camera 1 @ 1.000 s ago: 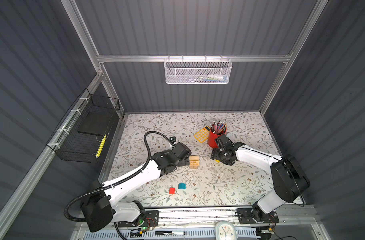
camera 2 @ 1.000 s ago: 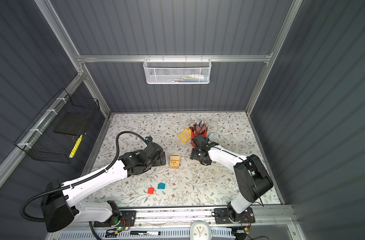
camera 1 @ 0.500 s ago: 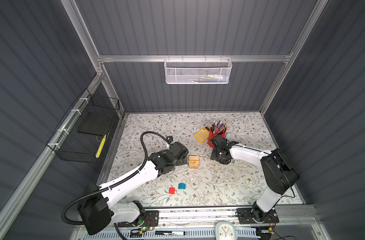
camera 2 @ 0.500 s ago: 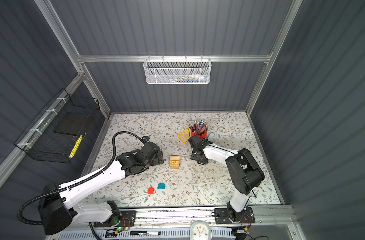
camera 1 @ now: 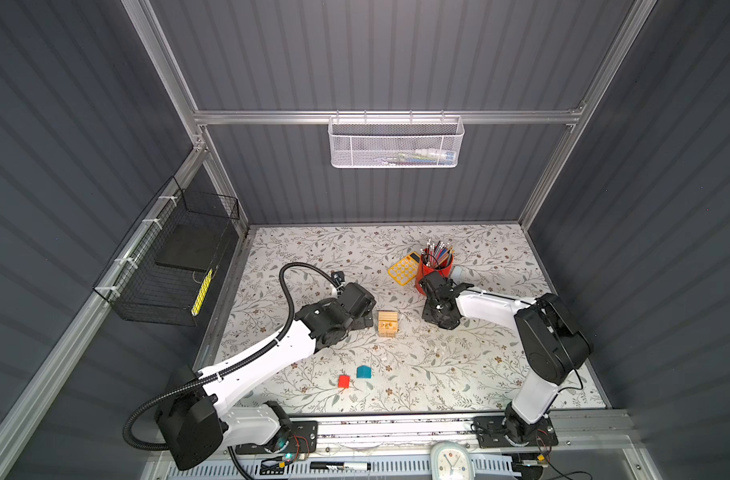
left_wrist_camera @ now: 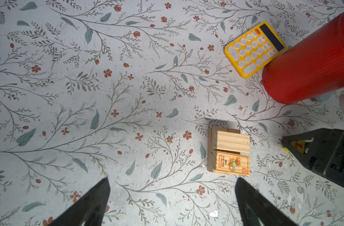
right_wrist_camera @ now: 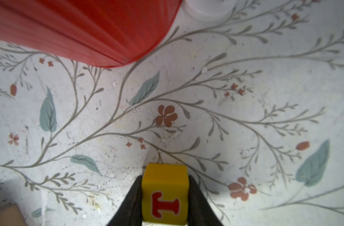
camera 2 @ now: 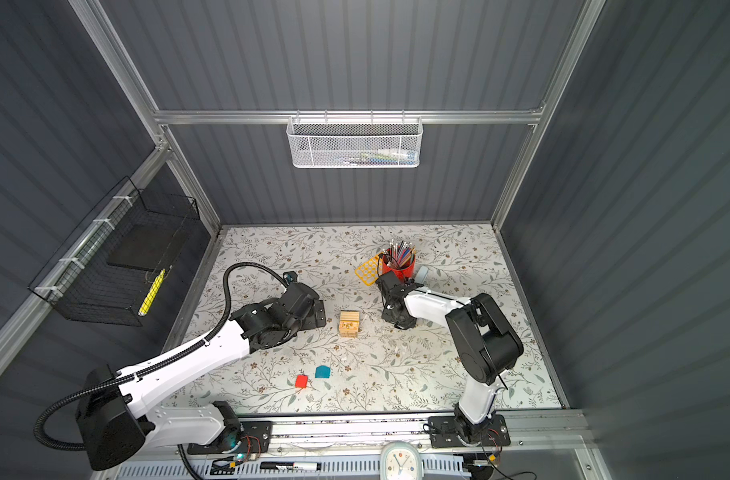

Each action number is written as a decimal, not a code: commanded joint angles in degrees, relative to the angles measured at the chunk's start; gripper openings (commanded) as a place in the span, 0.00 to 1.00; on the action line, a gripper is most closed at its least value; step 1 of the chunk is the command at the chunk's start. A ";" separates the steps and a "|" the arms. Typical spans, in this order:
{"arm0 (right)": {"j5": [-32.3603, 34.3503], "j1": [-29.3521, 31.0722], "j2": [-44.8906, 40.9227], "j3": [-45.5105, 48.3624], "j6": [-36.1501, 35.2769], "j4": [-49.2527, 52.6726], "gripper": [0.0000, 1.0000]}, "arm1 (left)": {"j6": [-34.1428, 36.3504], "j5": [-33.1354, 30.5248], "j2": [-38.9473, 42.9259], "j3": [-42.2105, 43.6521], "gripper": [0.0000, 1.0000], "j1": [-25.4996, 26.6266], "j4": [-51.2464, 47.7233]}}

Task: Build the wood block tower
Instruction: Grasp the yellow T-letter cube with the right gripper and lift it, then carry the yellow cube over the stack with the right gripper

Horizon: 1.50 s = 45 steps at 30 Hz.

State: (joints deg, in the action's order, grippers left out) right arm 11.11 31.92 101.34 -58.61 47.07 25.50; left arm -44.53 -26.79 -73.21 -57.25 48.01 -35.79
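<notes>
The right gripper has narrowed since a second ago. It now pinches the yellow cube from both sides, near the red cup. The left gripper gapes wide and empty just beside the plank stack. The red cube and teal block lie together, well apart from the stack.
</notes>
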 commanded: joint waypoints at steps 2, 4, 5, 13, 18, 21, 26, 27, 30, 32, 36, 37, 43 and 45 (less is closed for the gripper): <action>1.96 0.59 -0.46 -1.16 -2.87 2.97 0.28 | 0.18 0.11 1.89 0.02 1.00 -0.50 -1.69; 3.25 1.24 -1.95 -0.99 -3.73 4.24 0.25 | 0.21 0.30 2.62 0.31 1.00 -0.62 -1.80; 3.50 1.40 -2.78 -0.82 -4.31 4.94 0.25 | 0.15 0.31 3.03 0.45 0.99 -0.72 -1.90; 4.15 4.04 -9.74 -2.12 -7.09 12.10 0.23 | -1.54 -0.31 5.98 1.31 1.00 -1.16 -3.96; 3.35 6.56 -13.88 -3.94 -11.92 14.62 0.24 | -3.29 0.66 7.87 2.18 1.00 -1.26 -6.39; 2.40 8.13 -15.85 -5.60 -15.50 16.26 0.24 | -4.33 1.17 8.97 3.01 1.00 -1.26 -7.12; -4.07 10.22 -20.31 -5.73 -29.43 13.15 0.24 | -5.18 1.50 9.91 3.40 1.00 -1.27 -7.76; -5.65 10.28 -21.08 -5.54 -32.69 12.25 0.26 | -5.45 1.30 10.06 3.45 0.99 -1.30 -7.80; -9.57 10.27 -21.89 -6.50 -40.71 11.88 0.29 | -5.74 0.75 10.17 2.76 1.00 -1.32 -8.61; -12.50 10.27 -21.31 -6.84 -46.20 11.74 0.29 | -5.90 0.29 10.36 2.09 0.99 -1.29 -9.80; -18.55 10.27 -18.09 -10.30 -56.94 12.12 0.30 | -5.52 -0.78 11.49 1.82 1.00 -1.33 -11.00; -20.33 10.27 -17.11 -11.36 -59.77 12.69 0.30 | -5.39 -0.98 11.94 1.71 1.00 -1.39 -11.12; -24.32 10.18 -6.90 -21.74 -73.67 21.95 0.28 | -4.63 -2.65 13.70 1.36 1.00 -1.37 -13.35; -25.08 10.20 -3.43 -24.23 -76.87 24.13 0.27 | -4.59 -2.92 13.92 1.32 1.00 -1.41 -14.23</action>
State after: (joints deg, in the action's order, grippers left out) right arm -10.28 42.11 94.48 -80.07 -20.10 43.07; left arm -49.36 -27.88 -60.07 -54.59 47.03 -46.85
